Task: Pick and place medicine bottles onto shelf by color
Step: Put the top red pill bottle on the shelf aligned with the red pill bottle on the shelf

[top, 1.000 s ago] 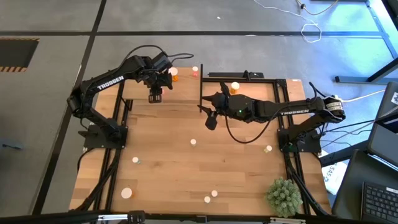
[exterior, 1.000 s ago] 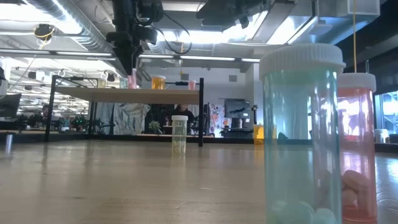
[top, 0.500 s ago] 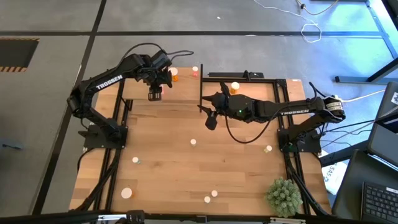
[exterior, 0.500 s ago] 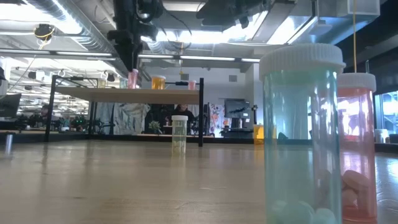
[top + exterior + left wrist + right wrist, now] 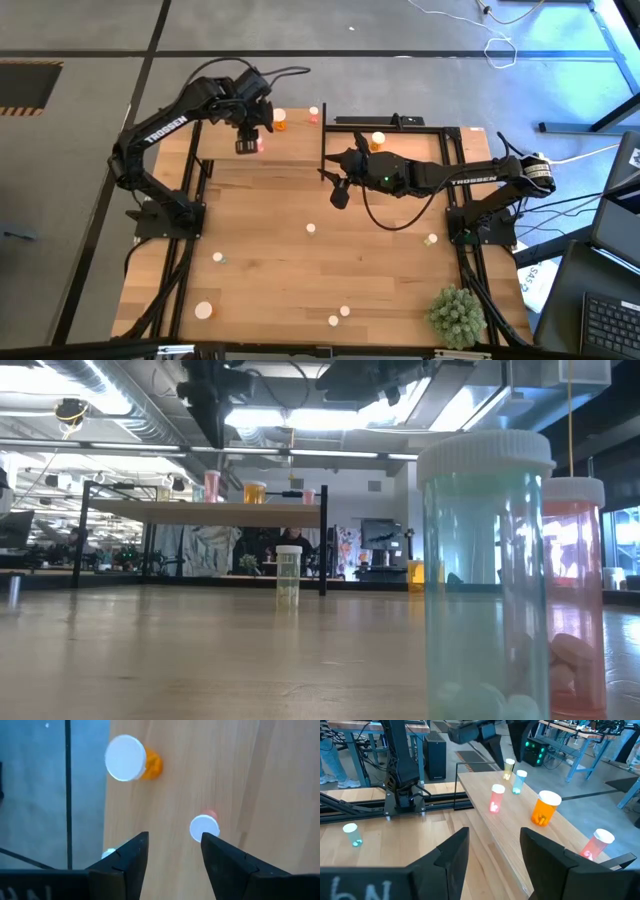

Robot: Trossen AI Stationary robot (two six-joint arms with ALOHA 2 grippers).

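Both arms are matte black with jointed segments, each forearm lettered TROSSEN in white. Black cables loop off them. The right arm (image 5: 440,180) shows a green light; each gripper has two blunt black fingers (image 5: 125,865).

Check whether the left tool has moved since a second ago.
Yes. The left tool has risen off the shelf, leaving the small reddish bottle standing there.

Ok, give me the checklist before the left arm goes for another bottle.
1. Left gripper fingers open, nothing between them: ok.
2. Pink bottle upright on the shelf: ok.
3. Left gripper raised clear above that bottle: ok.
4. Pink bottle in the correct colour group, with the orange bottle nearby: cannot tell.
5. Right gripper open, empty, out of the way: ok.
6. Yellow-green bottle upright on the table: ok.
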